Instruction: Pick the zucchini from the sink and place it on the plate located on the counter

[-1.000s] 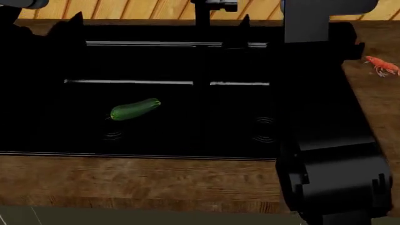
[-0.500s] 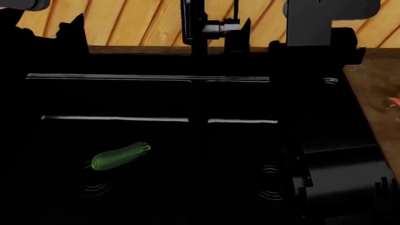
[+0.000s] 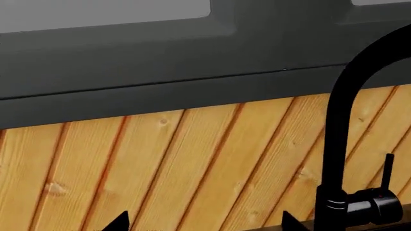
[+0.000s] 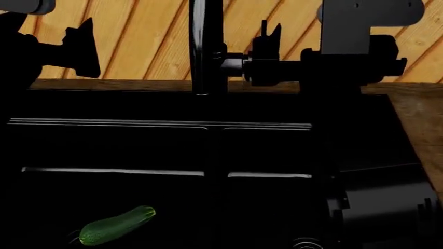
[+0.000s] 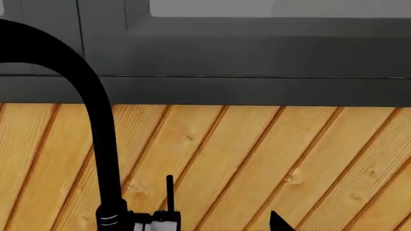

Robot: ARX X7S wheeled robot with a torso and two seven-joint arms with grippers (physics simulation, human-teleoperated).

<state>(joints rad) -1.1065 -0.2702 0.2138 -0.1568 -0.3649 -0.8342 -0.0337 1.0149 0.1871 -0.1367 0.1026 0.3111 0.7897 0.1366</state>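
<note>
**A:** What's hard to read here?

**B:** Most of the sink [image 4: 263, 150]. It is black on black, so only thin bright lines mark the basin edges and the divider between the two bowls. The drain under the zucchini [image 4: 116, 226] barely shows, and the other drain is cut off by the head view's lower edge.

**A:** And the zucchini itself?

**B:** It lies in the left basin, low in the head view, stem end tilted up toward the divider. It is whole and uncovered, with nothing touching it.

**A:** The grippers?

**B:** The left gripper [image 4: 82, 44] shows as a dark silhouette against the wooden wall planks [image 4: 145, 36], high above the basin and well apart from the zucchini. Its wrist view catches two finger tips set wide apart, so it is released. The right gripper [image 4: 270, 52] hangs just beside the faucet [image 4: 206, 46]; its outline merges with the faucet body, and its wrist view shows only one tip, so I cannot tell whether it is spread or clenched.

**A:** Room to move?

**B:** The left basin around the zucchini is open. The right arm's bulk hides the right basin's right-hand side. A strip of counter [image 4: 418, 129] shows at the right edge; the plate is out of view.
</note>
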